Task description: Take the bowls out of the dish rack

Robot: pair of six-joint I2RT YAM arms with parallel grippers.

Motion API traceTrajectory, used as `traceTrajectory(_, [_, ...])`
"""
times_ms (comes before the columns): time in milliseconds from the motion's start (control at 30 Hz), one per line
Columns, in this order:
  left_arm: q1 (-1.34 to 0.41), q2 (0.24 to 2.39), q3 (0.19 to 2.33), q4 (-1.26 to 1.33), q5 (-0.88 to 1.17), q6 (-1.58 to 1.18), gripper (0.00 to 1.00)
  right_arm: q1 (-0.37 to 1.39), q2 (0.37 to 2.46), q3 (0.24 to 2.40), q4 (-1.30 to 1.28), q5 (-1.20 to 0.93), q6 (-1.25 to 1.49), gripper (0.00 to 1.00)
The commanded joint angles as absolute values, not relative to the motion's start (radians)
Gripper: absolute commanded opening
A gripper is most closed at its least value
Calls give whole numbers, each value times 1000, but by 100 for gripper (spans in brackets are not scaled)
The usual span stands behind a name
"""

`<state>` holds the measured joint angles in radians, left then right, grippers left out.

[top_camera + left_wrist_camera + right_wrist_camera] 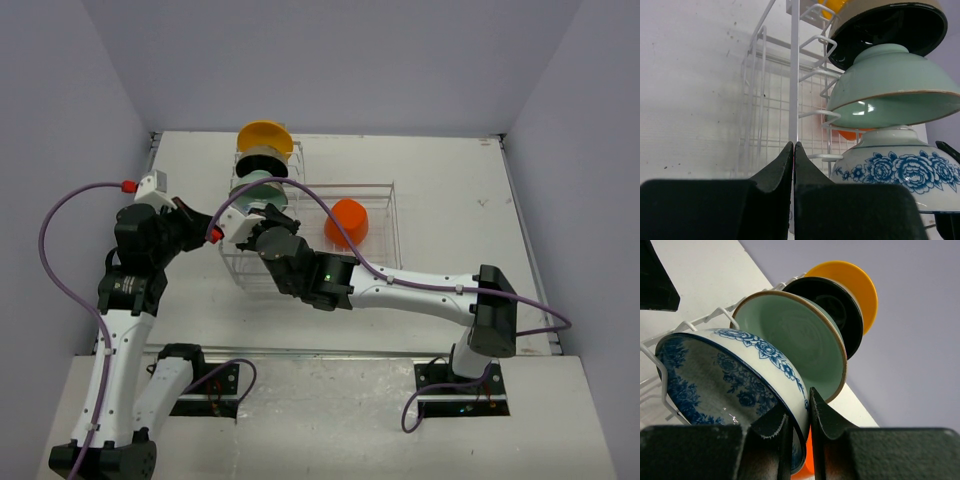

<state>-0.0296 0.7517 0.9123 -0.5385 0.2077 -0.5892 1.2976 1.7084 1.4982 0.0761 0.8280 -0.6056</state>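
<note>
The white wire dish rack (392, 200) stands mid-table. Its tall slots hold, back to front, a yellow bowl (265, 137), a black bowl (262, 165), a mint green bowl (258, 188) and a blue-and-white bowl (740, 370). An orange-red bowl (347, 222) lies in the low basket. My right gripper (799, 402) is shut on the blue-and-white bowl's rim, one finger inside and one outside. My left gripper (793, 145) sits at the rack's left side, its tips shut in front of a vertical white wire (794, 75). In that view the blue-and-white bowl (900, 170) sits under the mint one (890, 85).
The white table (450, 200) is boxed in by pale walls at the back and both sides. A purple cable (60, 215) loops left of the left arm, and another trails over the right arm (420, 290), which reaches across the table's front.
</note>
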Motion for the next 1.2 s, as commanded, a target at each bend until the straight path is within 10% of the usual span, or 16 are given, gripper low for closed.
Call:
traceTrajectory(0, [-35, 742, 911, -505, 276, -617, 0, 1310, 1669, 1493, 121, 827, -603, 1])
traceTrajectory(1167, [-35, 769, 821, -537, 314, -624, 0, 1310, 1671, 1565, 196, 879, -692, 0])
